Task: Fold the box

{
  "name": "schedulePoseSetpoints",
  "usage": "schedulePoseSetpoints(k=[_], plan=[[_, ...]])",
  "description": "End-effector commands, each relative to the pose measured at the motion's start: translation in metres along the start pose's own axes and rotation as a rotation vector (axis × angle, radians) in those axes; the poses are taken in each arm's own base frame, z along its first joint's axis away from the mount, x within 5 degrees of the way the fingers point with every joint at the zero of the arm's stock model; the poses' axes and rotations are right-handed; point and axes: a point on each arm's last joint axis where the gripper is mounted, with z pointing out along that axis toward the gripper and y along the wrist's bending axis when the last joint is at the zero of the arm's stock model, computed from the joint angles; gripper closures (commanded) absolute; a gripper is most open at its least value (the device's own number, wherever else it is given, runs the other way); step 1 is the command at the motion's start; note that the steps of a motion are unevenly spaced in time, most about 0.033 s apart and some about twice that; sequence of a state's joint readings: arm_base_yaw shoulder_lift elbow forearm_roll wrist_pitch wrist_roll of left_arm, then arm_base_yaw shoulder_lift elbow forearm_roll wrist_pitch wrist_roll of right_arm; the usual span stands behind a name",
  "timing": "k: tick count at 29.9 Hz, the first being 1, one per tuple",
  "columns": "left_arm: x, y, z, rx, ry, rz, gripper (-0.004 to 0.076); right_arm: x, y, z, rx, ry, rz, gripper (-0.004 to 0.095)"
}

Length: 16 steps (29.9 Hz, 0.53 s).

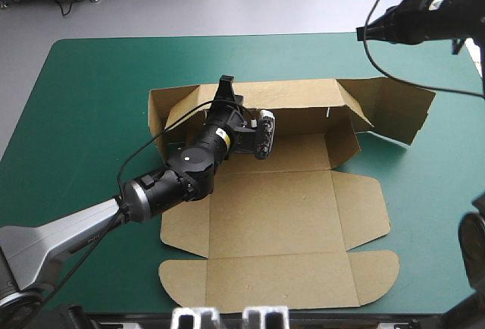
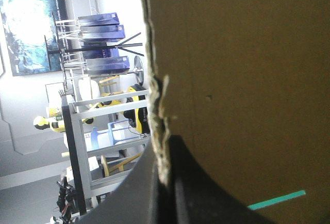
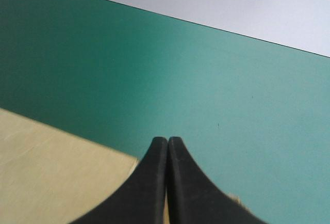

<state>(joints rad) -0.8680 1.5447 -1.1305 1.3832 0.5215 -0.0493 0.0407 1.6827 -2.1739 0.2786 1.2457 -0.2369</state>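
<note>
The brown box (image 1: 273, 215) lies open in the middle of the table, its base and near flaps flat. The far wall (image 1: 303, 101) stands raised, with an angled flap (image 1: 394, 105) at its right end. My left gripper (image 1: 225, 83) reaches over the base and is shut on the top edge of that far wall near its left end. In the left wrist view the black fingers (image 2: 164, 146) pinch the ragged board edge, and the box (image 2: 242, 79) fills the space beside them. My right gripper (image 1: 367, 33) hangs high over the table's far right, shut and empty (image 3: 168, 140), with a corner of the box (image 3: 51, 172) below it.
Bare teal-green cover (image 1: 83, 117) surrounds the box on the left, far and right sides. The box's near flaps (image 1: 280, 280) reach close to the table's front edge. The table's far edge (image 3: 206, 25) shows ahead of the right gripper.
</note>
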Motion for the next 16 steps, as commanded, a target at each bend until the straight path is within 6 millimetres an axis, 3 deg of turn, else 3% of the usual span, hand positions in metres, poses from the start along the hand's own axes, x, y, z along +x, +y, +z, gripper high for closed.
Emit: schedulePoseSetpoints(k=[1, 4, 8, 16], plan=[[0.003, 0.013, -0.014, -0.093, -0.013, -0.011, 0.0734, -0.017, -0.007, 0.023, -0.025, -0.038, 0.013, 0.0932], [0.002, 0.012, -0.015, -0.098, 0.001, -0.039, 0.0734, -0.023, -0.014, 0.053, -0.045, -0.041, 0.022, 0.0932], [0.005, 0.016, -0.017, -0.151, 0.051, -0.090, 0.0734, -0.012, -0.027, 0.093, -0.040, 0.036, 0.057, 0.0932], [0.007, 0.022, -0.018, -0.215, 0.065, -0.130, 0.0734, 0.016, -0.055, 0.116, -0.022, 0.162, 0.105, 0.0932]])
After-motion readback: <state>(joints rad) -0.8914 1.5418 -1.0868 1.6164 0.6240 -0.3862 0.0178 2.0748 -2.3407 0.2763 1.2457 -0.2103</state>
